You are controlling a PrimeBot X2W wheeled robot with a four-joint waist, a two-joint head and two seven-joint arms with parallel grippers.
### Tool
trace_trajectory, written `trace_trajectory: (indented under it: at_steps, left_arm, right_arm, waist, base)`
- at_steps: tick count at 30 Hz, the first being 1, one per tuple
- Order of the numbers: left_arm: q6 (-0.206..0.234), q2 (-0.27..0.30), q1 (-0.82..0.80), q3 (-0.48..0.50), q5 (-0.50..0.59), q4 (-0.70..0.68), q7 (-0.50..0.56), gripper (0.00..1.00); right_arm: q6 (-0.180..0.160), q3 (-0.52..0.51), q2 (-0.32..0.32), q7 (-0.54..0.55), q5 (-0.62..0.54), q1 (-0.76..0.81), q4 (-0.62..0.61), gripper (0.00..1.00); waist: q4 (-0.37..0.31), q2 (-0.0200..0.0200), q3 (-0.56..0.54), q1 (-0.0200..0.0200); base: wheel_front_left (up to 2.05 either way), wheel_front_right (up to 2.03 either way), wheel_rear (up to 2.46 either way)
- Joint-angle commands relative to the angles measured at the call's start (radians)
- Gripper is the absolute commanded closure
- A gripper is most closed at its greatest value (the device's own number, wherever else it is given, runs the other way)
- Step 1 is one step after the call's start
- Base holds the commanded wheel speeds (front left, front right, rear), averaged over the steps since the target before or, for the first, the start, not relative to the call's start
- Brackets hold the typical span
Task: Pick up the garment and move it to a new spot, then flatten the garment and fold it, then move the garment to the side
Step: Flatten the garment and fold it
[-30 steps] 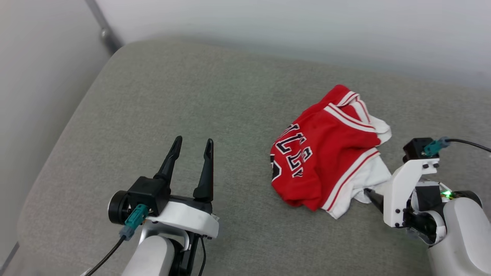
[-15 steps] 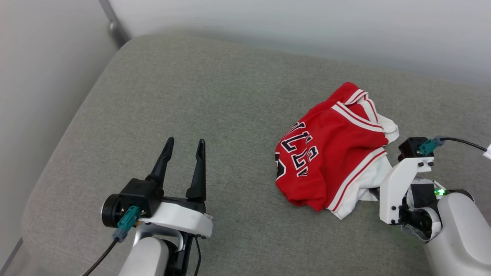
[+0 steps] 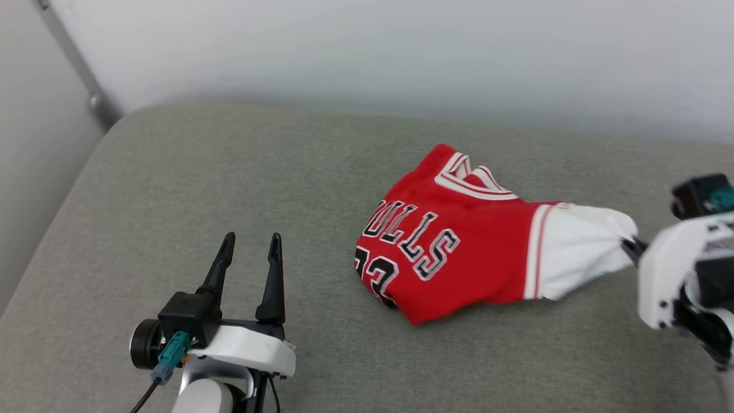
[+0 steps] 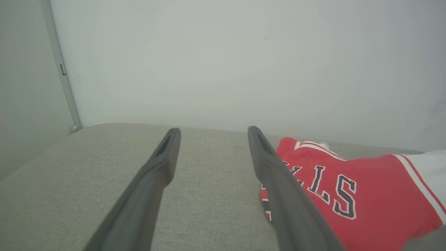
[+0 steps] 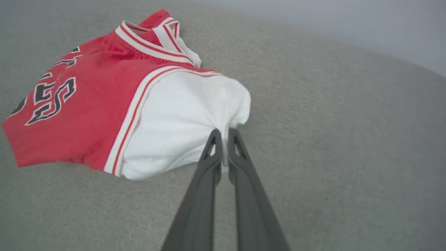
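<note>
The garment (image 3: 459,246), a red jersey with black lettering, lies crumpled on the grey cushion (image 3: 229,189). Its white sleeve (image 3: 579,249) is stretched out toward the right. My right gripper (image 3: 631,246) is shut on the end of that sleeve. In the right wrist view the two fingers pinch the white cloth (image 5: 181,122) at the gripper's tip (image 5: 224,134). My left gripper (image 3: 251,241) stands open at the lower left, well left of the garment, with nothing between its fingers. The left wrist view shows the garment (image 4: 355,195) just beyond the right finger (image 4: 275,174).
A pale wall (image 3: 367,51) rises behind the cushion, with a grey post (image 3: 74,63) in the far left corner. The cushion's rounded left edge (image 3: 51,229) drops off beside my left arm.
My right gripper has shut on the white sleeve and pulled it out to the right, opening the crumpled garment. The head view has shifted too. The left gripper stays open.
</note>
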Motion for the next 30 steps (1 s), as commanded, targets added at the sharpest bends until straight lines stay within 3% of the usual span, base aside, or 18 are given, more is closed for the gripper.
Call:
trace_trajectory:
  at_steps: [1, 6, 12, 13, 14, 15, 16, 21, 30]
  left_arm:
    - [0.001, 0.002, 0.012, 0.002, 0.002, -0.002, -0.003, 0.0]
    - [-0.004, 0.008, 0.021, 0.006, 0.003, 0.005, -0.003, 0.0]
    - [-0.006, 0.019, 0.016, 0.008, 0.001, 0.011, -0.003, 0.0]
    - [-0.005, 0.02, 0.015, 0.009, 0.001, 0.011, -0.001, 0.0]
    - [-0.005, 0.022, 0.014, 0.009, -0.001, 0.012, 0.001, 0.0]
    - [-0.004, 0.023, 0.014, 0.01, -0.002, 0.014, 0.003, 0.0]
    - [0.0, 0.031, 0.021, 0.014, -0.005, 0.014, 0.01, 0.0]
    - [0.004, 0.041, 0.03, 0.012, -0.01, 0.018, 0.018, 0.0]
    - [0.015, 0.053, 0.065, 0.009, -0.019, 0.017, 0.045, 0.0]
  right_arm:
    - [-0.001, -0.04, -0.007, 0.016, -0.009, 0.053, -0.032, 1.0]
    - [-0.001, -0.228, 0.035, 0.066, -0.046, 0.243, -0.117, 1.0]
    - [-0.001, -0.399, 0.129, 0.032, -0.067, 0.412, -0.025, 0.97]
    - [-0.001, -0.408, 0.149, 0.013, -0.062, 0.419, -0.002, 0.67]
    - [-0.001, -0.41, 0.157, -0.012, -0.066, 0.422, 0.015, 0.0]
    - [-0.001, -0.407, 0.163, -0.042, -0.067, 0.421, 0.024, 0.0]
    - [-0.001, -0.402, 0.177, -0.172, -0.071, 0.395, 0.027, 0.0]
    - [-0.001, -0.424, 0.188, -0.411, -0.124, 0.36, -0.011, 0.0]
    - [-0.001, -0.296, 0.197, -0.634, -0.2, 0.364, -0.135, 0.0]
  waist:
    - [-0.045, 0.0, -0.021, 0.0]
    - [-0.087, 0.0, -0.023, 0.0]
    - [-0.107, 0.0, -0.014, 0.0]
    - [-0.109, 0.0, -0.012, 0.0]
    - [-0.111, 0.0, -0.01, 0.0]
    - [-0.114, 0.0, -0.01, 0.0]
    - [-0.12, 0.0, -0.01, 0.0]
    - [-0.116, 0.0, -0.027, 0.0]
    - [-0.115, 0.0, -0.082, 0.0]
  base:
    - [0.0, 0.0, 0.0]
    - [0.0, 0.0, 0.0]
    - [0.0, 0.0, 0.0]
    - [0.0, 0.0, 0.0]
    - [0.0, 0.0, 0.0]
    - [0.0, 0.0, 0.0]
    - [0.0, 0.0, 0.0]
    - [0.0, 0.0, 0.0]
    - [0.0, 0.0, 0.0]
